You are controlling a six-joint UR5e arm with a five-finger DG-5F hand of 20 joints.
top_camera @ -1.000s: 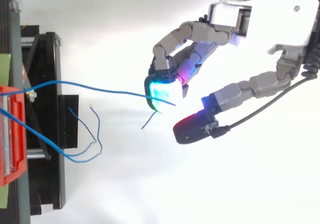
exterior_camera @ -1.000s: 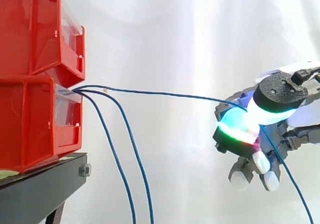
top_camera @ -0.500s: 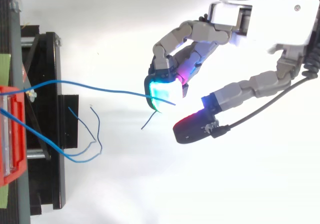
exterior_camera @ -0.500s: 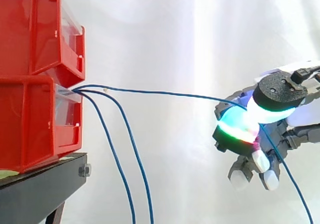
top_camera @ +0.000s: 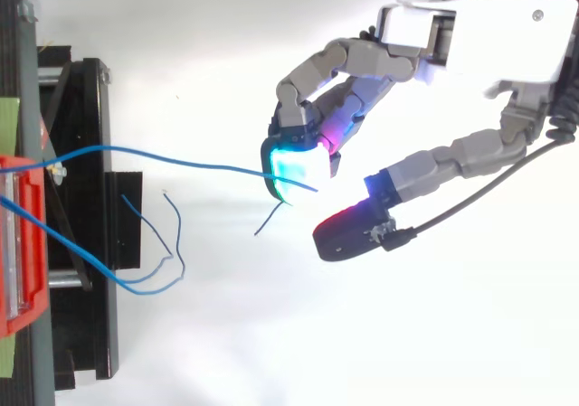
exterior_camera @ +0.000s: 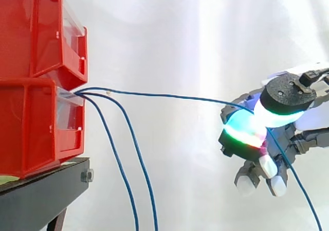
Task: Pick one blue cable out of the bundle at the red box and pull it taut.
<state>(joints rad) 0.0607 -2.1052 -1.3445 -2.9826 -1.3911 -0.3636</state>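
- Holding the cable (exterior_camera: 169, 95) with my hand (top_camera: 488, 44), well out from the bins (exterior_camera: 31, 128), fingers curled in.
- The cable crosses the face of my cyan pad (top_camera: 294, 169), on the side that faces my thumb (top_camera: 348, 232).
- From the side, my thumb pad overlaps that finger pad with the cable passing between them. From above, a gap shows between the two pads.
- At my hand the cable bends sharply. Past the bend its free part drops steeply down and away from the bins.
- Between bin and hand the cable runs nearly straight, with a slight sag and a small rise just outside the bin.
- It comes out at the front of the lower bin, right under the upper bin (exterior_camera: 31, 30).
- Two loose cables (exterior_camera: 117, 161) leave the same spot and hang down in curves, apart from my hand.
- My other fingers curl below the cyan pad, their pads white, and are off the cable.
- Both bins are stacked on the black stand (exterior_camera: 41, 200), with the white curtain (exterior_camera: 180, 35) behind.
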